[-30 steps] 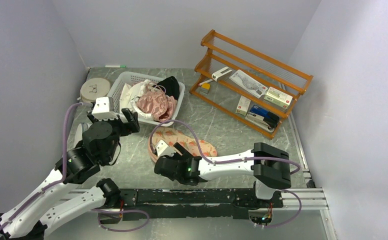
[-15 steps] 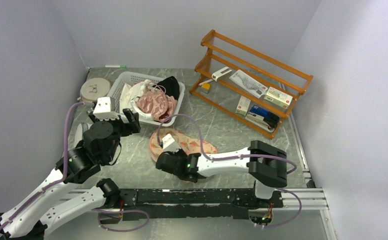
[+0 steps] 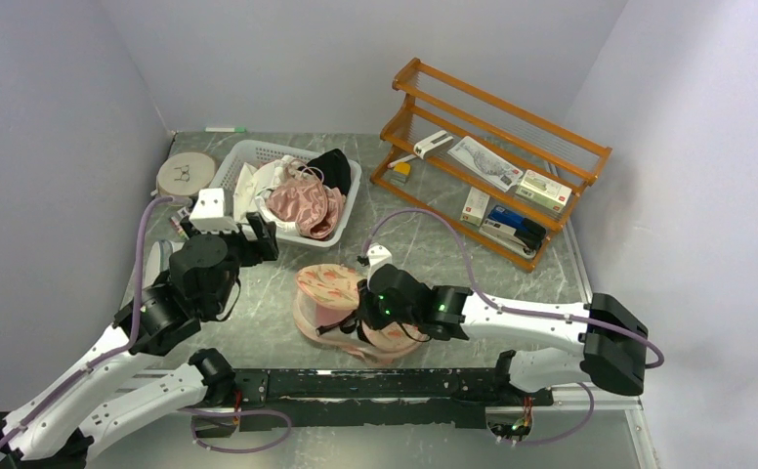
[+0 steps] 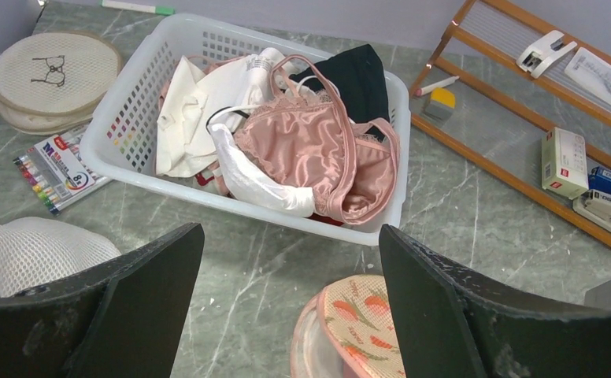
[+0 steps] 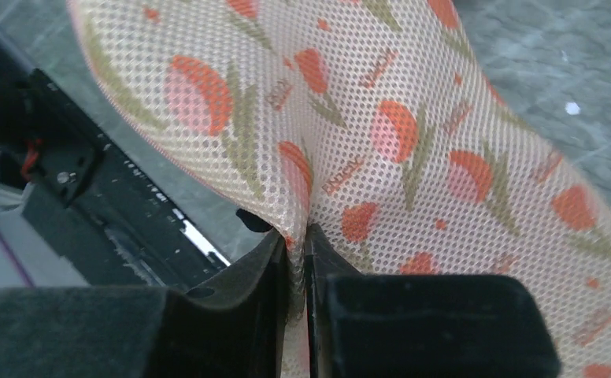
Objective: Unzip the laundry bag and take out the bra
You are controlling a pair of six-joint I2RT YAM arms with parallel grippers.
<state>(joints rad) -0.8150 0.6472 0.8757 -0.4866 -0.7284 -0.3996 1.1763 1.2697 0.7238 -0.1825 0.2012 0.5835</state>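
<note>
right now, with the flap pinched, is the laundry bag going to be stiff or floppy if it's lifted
Probably semi-stiff: the laundry bag creases where the right tool pinches it, yet its raised half keeps a rounded cup shape. Likely light, since the skin is open mesh.

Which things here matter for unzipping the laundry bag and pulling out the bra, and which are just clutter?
Job: laundry bag, pinched by the right gripper; left gripper, open; the bra not clearly visible.
Clutter: basket of clothes, wooden rack, markers, round pouch, white mesh bag.
</note>
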